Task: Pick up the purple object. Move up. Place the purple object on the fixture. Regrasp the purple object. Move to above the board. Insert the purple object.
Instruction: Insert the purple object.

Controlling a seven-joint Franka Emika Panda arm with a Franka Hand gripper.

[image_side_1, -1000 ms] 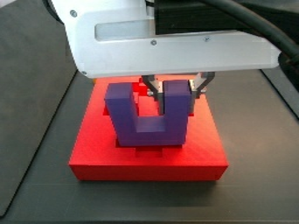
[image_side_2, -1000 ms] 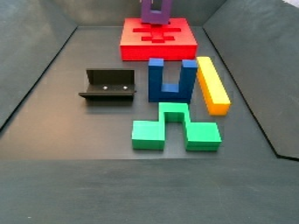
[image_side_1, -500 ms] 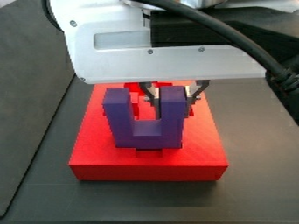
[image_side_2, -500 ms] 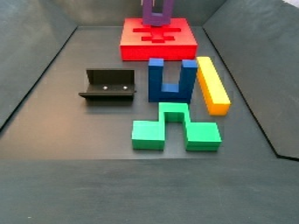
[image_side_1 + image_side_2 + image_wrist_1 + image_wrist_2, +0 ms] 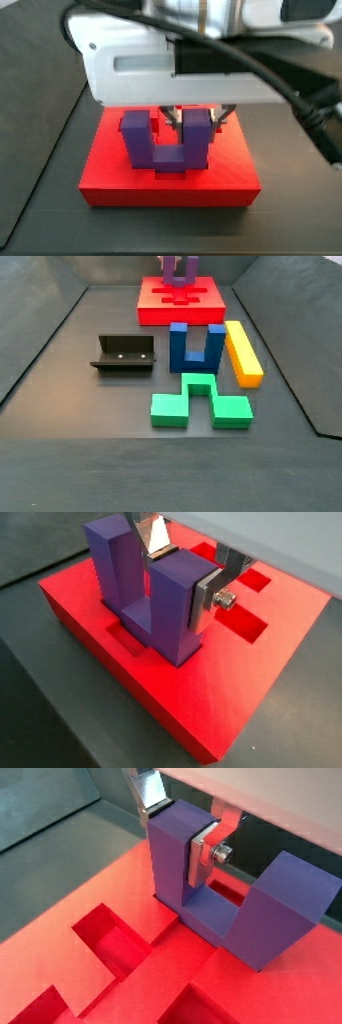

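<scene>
The purple object (image 5: 167, 145) sat lower than a second before, its base sunk into a recess near one edge of the board (image 5: 107, 185), prongs upright. You saw the board, a flat matte red slab with sharp-edged cross-shaped and rectangular cut-outs, lying at the far end of the dark floor (image 5: 80, 406), with bare red surface open all round the block. Going down in size, the green stepped block (image 5: 198, 402) lay nearest you, the yellow bar (image 5: 242, 352) along the right side, the blue U-shaped block (image 5: 195, 346) beside it, the fixture (image 5: 123, 355) well left of that. The gripper (image 5: 187, 567) stood over the board, its silver fingers (image 5: 210, 594) clamped on one prong.
</scene>
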